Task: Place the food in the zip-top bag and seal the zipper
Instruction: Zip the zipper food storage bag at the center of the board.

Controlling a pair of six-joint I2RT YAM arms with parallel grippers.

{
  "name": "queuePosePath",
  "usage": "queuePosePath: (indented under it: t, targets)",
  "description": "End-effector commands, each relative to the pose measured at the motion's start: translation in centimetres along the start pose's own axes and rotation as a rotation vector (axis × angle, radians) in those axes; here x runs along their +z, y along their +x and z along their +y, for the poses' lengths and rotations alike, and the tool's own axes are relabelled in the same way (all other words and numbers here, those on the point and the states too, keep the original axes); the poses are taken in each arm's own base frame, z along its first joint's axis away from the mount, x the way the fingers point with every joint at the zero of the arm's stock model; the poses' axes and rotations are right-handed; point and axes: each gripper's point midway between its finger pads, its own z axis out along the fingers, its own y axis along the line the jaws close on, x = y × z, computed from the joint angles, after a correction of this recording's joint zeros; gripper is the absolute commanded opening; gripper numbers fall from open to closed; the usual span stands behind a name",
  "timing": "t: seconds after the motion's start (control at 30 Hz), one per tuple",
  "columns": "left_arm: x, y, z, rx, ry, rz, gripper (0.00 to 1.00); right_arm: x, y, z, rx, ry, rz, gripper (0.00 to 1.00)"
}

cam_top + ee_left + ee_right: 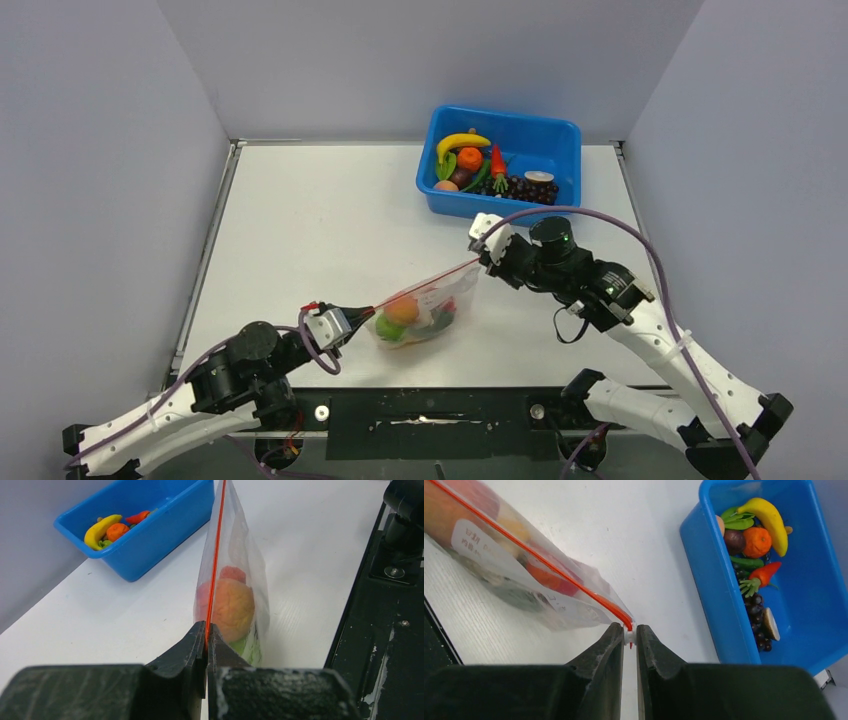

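Left fingers [190, 645] and right fingers [606, 647] each pinch shut on opposite ends of the zipper [215, 555], tensioning it straight and uppermost; this retains the food [232, 607] in the zip-top bag [252, 555].

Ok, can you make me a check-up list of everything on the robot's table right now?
Surface: white table, no spills seen.
Job's things: zip-top bag holds food; zipper pulled straight between both grippers.
Clutter: blue bin at the far edge, with banana and other toy food.
Grippers: left gripper shut on one zipper end, right gripper shut on the other.
Cables: purple cable loops along each arm.
Surroundings: grey walls on three sides.
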Motion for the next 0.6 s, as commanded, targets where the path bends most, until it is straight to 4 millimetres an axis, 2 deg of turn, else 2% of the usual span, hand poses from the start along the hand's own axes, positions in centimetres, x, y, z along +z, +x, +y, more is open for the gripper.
queuePosePath:
  t: [0.0,0.17,0.23,0.3,0.43,0.57]
  targets:
    - [0.7,-4.9,0.4,-0.104,-0.012,-0.119,0.00,-5.3,-2.3,-4.0,0.135,0.221,-0.095,0.00]
    - [2.6,-5.6,-0.8,-0.210,0.029,-0.103,0.00,-7.2,-4.6,-3.4,0.233,0.217,-0.260,0.00]
    - [3.2,-5.1,0.1,-0.252,-0.038,-0.079,0.00,-6.3,-3.7,-3.5,0.194,0.243,-0.259,0.00]
    - [3.6,-4.1,1.8,-0.303,-0.154,-0.049,0.00,-5.2,-2.0,-4.8,0.179,0.330,-0.213,0.00]
    - [3.9,-2.4,3.1,-0.338,-0.263,0.025,0.00,-1.7,0.8,-6.5,0.152,0.419,-0.091,0.02]
    - [4.1,-1.5,3.8,-0.374,-0.316,0.051,0.00,1.7,0.9,-7.6,0.119,0.431,-0.081,0.07]
